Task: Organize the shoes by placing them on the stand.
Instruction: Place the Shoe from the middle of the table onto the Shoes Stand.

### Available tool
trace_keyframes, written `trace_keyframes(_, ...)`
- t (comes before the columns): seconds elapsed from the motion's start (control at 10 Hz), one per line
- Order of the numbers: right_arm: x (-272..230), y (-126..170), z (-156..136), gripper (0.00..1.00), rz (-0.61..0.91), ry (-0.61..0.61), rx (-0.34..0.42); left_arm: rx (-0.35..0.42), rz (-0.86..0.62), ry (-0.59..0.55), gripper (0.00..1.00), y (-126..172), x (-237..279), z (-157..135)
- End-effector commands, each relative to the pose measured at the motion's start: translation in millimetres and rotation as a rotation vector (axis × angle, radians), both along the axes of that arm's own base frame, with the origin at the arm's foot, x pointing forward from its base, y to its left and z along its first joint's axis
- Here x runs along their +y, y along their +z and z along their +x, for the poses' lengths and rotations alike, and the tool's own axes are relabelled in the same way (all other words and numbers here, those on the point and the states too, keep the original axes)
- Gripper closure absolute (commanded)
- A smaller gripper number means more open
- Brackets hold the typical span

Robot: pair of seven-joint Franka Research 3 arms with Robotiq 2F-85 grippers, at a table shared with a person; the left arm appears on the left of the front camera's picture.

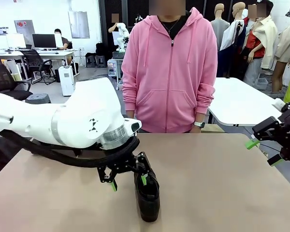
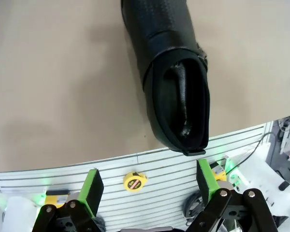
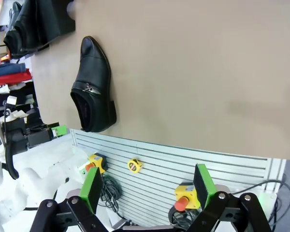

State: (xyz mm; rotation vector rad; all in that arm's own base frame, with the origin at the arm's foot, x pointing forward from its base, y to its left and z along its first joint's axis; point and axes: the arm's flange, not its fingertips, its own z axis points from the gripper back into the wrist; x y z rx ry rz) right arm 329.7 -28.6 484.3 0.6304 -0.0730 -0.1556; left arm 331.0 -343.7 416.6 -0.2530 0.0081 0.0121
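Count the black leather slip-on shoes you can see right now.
3: one black leather shoe lies on the table beside the left gripper; two more rest on the stand. More may be hidden.

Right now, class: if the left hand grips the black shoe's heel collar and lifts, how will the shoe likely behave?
The black shoe looks like stiff, glossy leather, so it should hold its shape but may slip between the pads. Gripped at the heel by the open left hand, its toe would probably droop.

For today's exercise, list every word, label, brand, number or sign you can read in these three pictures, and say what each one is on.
None can be read.
Right claw: faint lettering on its black body, too small.
Tape measure: round label, blurred.
Red sign on the far wall: too small.
Shoe: no print, nor on the left claw.
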Motion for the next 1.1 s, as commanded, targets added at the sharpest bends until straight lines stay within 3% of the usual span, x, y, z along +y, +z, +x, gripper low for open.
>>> trace_keyframes(0.0, -2, 2, 3, 0.00, 0.030, 0.021, -0.019, 0.004, -0.031, -0.001, 0.00, 1, 13, -20)
trace_keyframes(0.1, -2, 2, 3, 0.00, 0.030, 0.021, -0.019, 0.000, 0.000, 0.000, 0.00, 0, 0, 0)
trace_keyframes(0.4, -2, 2, 3, 0.00, 0.030, 0.021, -0.019, -0.086, 0.038, 0.126, 0.00, -25, -20, 26)
trace_keyframes(0.7, -2, 2, 3, 0.00, 0.030, 0.021, -0.019, -0.043, 0.111, 0.170, 0.00, -59, -30, 43)
trace_keyframes(0.9, -2, 2, 3, 0.00, 0.030, 0.021, -0.019, -0.051, 0.112, 0.183, 0.00, -65, -29, 45)
trace_keyframes(1.0, -2, 2, 3, 0.00, 0.030, 0.021, -0.019, -0.040, 0.119, 0.190, 0.60, -65, -28, 44)
